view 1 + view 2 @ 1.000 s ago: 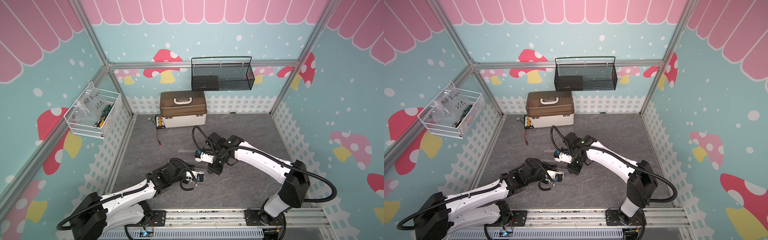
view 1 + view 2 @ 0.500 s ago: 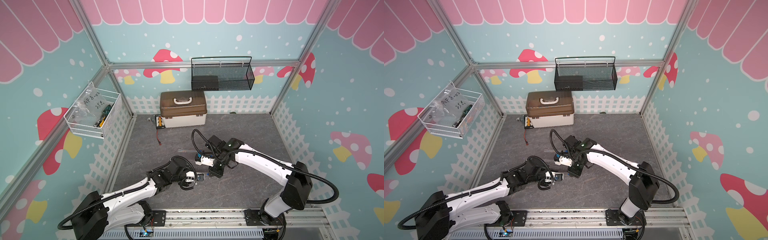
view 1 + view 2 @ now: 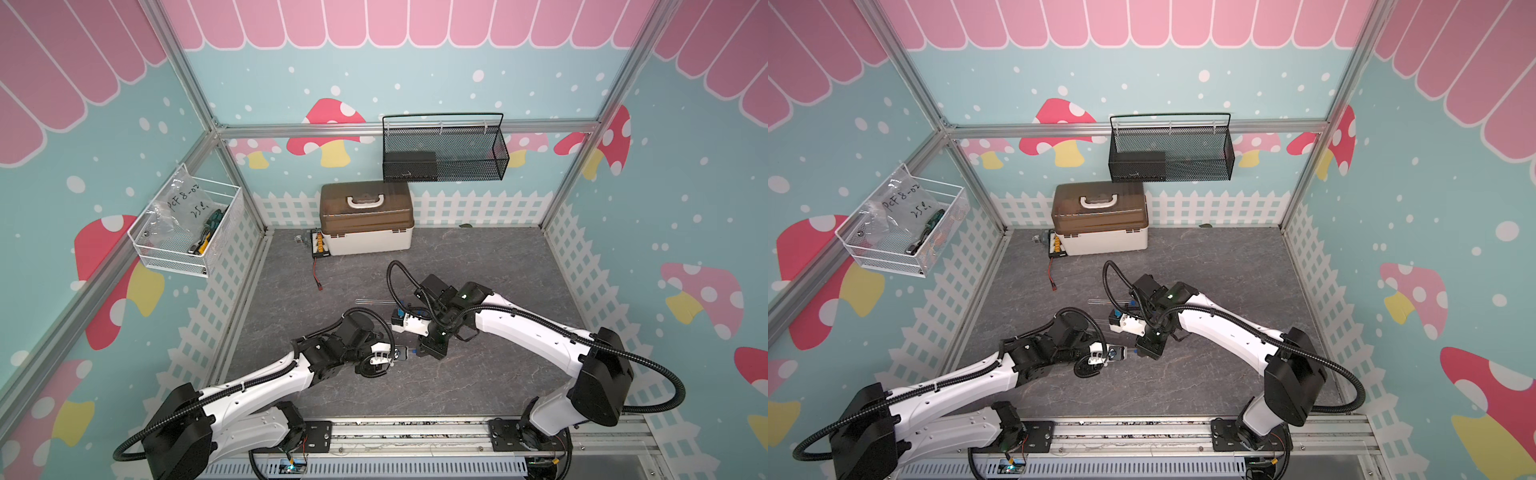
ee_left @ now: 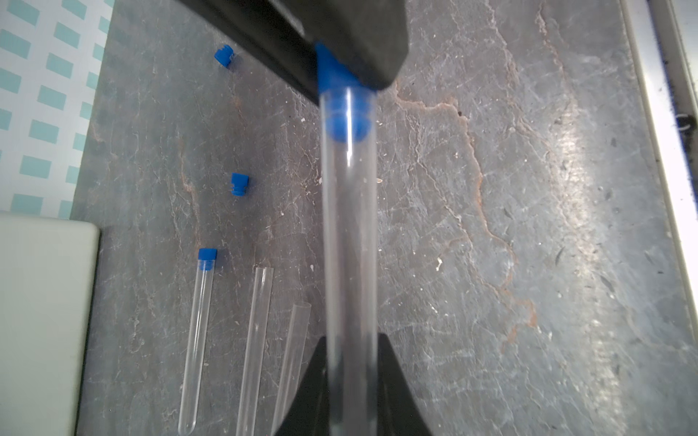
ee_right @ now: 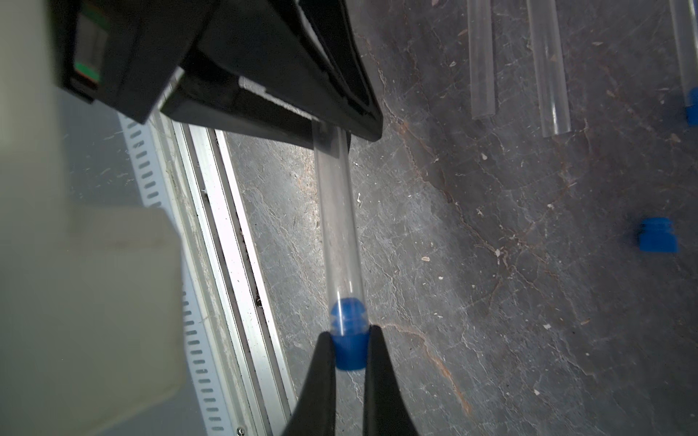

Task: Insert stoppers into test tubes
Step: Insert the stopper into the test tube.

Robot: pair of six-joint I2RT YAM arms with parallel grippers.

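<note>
1. Left wrist view: the left claw (image 4: 349,351) is clamped on a clear tube (image 4: 349,226), which sticks straight out from between its fingers, up off the mat (image 4: 528,188).
2. The right claw (image 5: 349,341) is pinched tight on a blue stopper (image 5: 349,355). The stopper's ribbed end already sits inside that tube's mouth, and the cap end is between the fingers.
3. In both top views the left arm (image 3: 257,386) reaches low from the front rail toward the middle of the mat. The right arm (image 3: 532,332) bends in from the right side with its wrist dropped. The two claws meet tip to tip near the front centre.
4. Tube count is four. One is in the left claw, and three lie side by side on the mat: one capped tube (image 4: 196,339) and two open tubes (image 4: 257,339).
5. Stopper count is four too. One is in the right claw, one plugs the capped tube, and two loose stoppers (image 4: 239,184) lie on the mat. They're out past the lying tubes' mouths and well apart from each other.
6. The only writing I can find is on a plastic bag (image 3: 183,203) in the white wire basket (image 3: 174,255) hanging on the left wall. It's handwritten and looks like "PCF8-02" with "25" plus something under it. I can't read the rest.
</note>
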